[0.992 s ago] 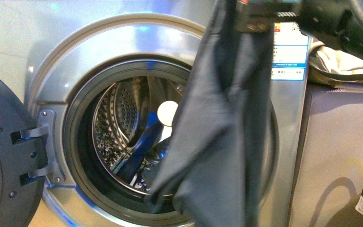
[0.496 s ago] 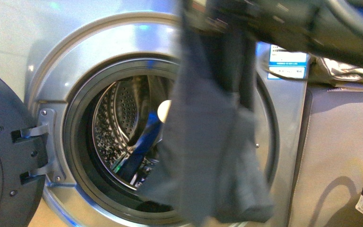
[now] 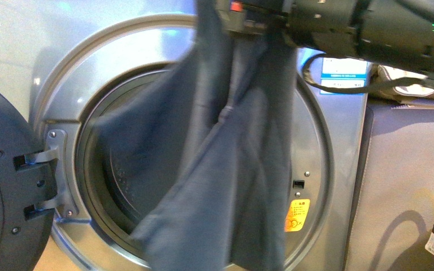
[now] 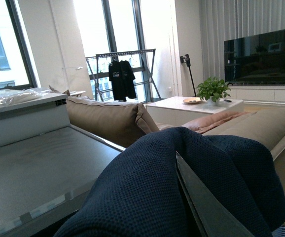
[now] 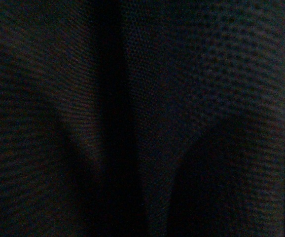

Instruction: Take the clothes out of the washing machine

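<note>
Dark charcoal fabric garment (image 3: 231,169) is held pinched by right end effector (image 3: 226,17) before silver-grey front-loading washing machine (image 3: 45,51); carry-off is judged next.

Matt cloth clothes (image 3: 226,169), glossy metal washing machine (image 3: 45,51)

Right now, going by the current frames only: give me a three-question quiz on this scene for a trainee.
1. True or false: the door of the washing machine stands open.
2. What hangs from the right gripper in front of the drum opening? A) a white towel B) the clothes C) a woven bag
3. What colour is the sticker on the machine's front, low beside the opening?

Key: 1 true; 2 B; 3 yellow.
</note>
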You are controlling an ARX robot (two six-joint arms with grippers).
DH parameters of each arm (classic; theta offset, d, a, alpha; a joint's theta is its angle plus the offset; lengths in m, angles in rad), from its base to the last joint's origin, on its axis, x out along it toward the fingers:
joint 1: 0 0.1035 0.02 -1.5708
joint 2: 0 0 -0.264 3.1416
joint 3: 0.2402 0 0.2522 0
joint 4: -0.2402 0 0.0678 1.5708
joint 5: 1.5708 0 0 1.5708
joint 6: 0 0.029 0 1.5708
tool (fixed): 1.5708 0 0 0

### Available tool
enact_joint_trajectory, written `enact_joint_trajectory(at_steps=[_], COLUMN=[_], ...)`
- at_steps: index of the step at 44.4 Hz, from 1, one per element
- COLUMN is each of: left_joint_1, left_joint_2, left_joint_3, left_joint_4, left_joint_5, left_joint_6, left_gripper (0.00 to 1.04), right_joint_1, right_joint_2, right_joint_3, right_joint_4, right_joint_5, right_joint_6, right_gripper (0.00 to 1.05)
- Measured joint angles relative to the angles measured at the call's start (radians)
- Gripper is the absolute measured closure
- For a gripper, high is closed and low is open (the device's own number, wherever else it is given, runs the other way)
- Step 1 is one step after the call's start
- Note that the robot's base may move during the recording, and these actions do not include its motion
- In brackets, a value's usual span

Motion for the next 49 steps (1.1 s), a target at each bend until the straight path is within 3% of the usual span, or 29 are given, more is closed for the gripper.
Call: enact_joint_trajectory(at_steps=[6, 10, 21, 29, 37, 49], left_joint_1=[0.0, 0.0, 0.0, 0.0, 0.0, 0.0], left_joint_2=[0.0, 0.0, 0.0, 0.0, 0.0, -0.001], left_joint_3=[0.0, 0.0, 0.001, 0.001, 0.001, 0.002], left_joint_4=[0.0, 0.0, 0.0, 0.0, 0.0, 0.0], left_joint_5=[0.0, 0.002, 0.002, 0.003, 0.003, 0.003], left_joint_6=[0.0, -0.004, -0.004, -0.003, -0.004, -0.003], left_gripper=[0.98, 0.81, 0.3, 0.05, 0.06, 0.06], right_joint_1=[-0.018, -0.043, -0.222, -0.385, -0.545, -0.87], right_joint_2=[-0.039, -0.087, -0.25, -0.344, -0.386, -0.368], right_joint_3=[-0.036, -0.078, -0.094, -0.039, 0.031, 0.169], right_joint_4=[0.027, 0.046, 0.018, -0.044, -0.124, -0.252], right_joint_5=[0.005, 0.004, 0.002, -0.037, -0.088, -0.192], right_joint_6=[0.014, 0.029, 0.153, 0.258, 0.327, 0.461], right_gripper=[0.84, 0.98, 0.99, 0.99, 0.99, 0.99])
